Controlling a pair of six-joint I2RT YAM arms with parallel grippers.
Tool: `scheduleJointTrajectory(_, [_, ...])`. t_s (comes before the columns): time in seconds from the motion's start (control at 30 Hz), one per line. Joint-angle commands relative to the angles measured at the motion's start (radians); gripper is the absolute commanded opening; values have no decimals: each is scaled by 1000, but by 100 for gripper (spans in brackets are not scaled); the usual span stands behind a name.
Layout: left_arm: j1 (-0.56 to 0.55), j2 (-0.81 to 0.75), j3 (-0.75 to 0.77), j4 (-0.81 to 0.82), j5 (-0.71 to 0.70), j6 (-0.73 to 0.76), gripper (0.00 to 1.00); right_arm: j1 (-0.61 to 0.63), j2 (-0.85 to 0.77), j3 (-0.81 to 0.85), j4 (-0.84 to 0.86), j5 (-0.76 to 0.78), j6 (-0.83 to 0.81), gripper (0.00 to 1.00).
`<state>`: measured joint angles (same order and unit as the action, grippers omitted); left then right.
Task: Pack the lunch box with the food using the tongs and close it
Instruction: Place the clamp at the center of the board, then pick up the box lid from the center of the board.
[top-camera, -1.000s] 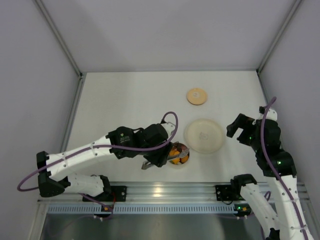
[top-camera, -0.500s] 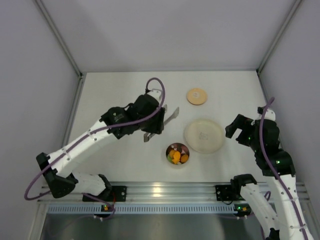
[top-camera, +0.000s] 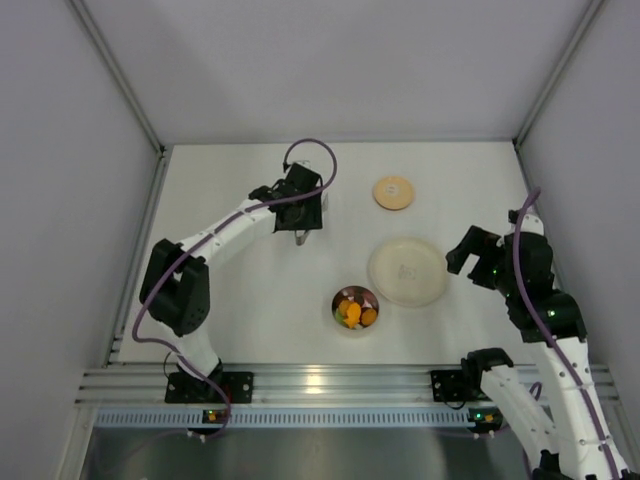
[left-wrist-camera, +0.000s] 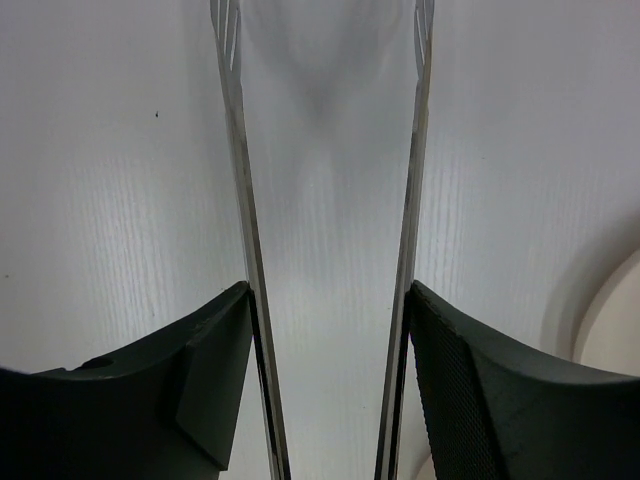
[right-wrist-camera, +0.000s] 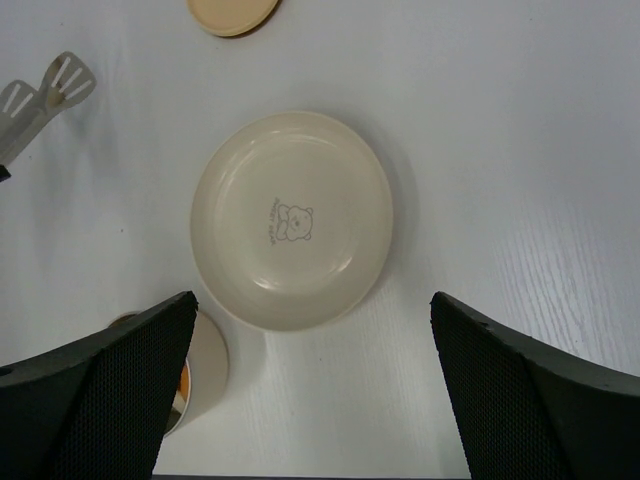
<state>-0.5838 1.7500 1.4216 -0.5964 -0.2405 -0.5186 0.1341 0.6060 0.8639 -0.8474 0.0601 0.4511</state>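
Left hand (top-camera: 300, 216), beyond the lunch box (right-wrist-camera: 208, 362) and to its left, clamps the tongs (right-wrist-camera: 62, 78), a finger on each arm. The box stands uncovered, food (top-camera: 352, 310) inside; its wooden lid (top-camera: 393, 192) lies well beyond it, past the cream plate (right-wrist-camera: 290, 160). Right hand (right-wrist-camera: 312, 298) hangs to the box's right, fingers wide apart, empty. The thin flat lid could slip from a shallow pinch, or a passing arm tip the open box.

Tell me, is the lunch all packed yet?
Nearly! The food is in the lunch box and the plate is bare. The left claw holds the tongs. The wooden lid lies apart from it, so closing is left.
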Motion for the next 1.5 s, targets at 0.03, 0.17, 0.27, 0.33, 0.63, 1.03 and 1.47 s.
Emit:
scheduleJointTrajectory(0.03, [21,42,-41,115,-2,-17,68,-11,44,29,100,-25,20,99])
scheduleJointTrajectory(0.17, [21,57,-98,139,4,-24,71,-11,54,23,116,-25,21,100])
scheduleJointTrajectory(0.27, [22,81,-118,144,15,-18,74,-11,63,17,125,-35,24,99])
scheduleJointTrajectory(0.33, [22,95,-131,155,42,-12,75,-11,72,18,131,-37,26,99])
scheduleJointTrajectory(0.63, [21,94,-92,142,29,9,87,-13,149,67,149,-43,21,99])
scheduleJointTrajectory(1.03, [9,-321,24,-3,59,25,98,-14,662,301,366,-39,90,100])
scheduleJointTrajectory(1.47, [-16,-856,-407,41,73,175,99,-10,1463,912,400,-40,124,75])
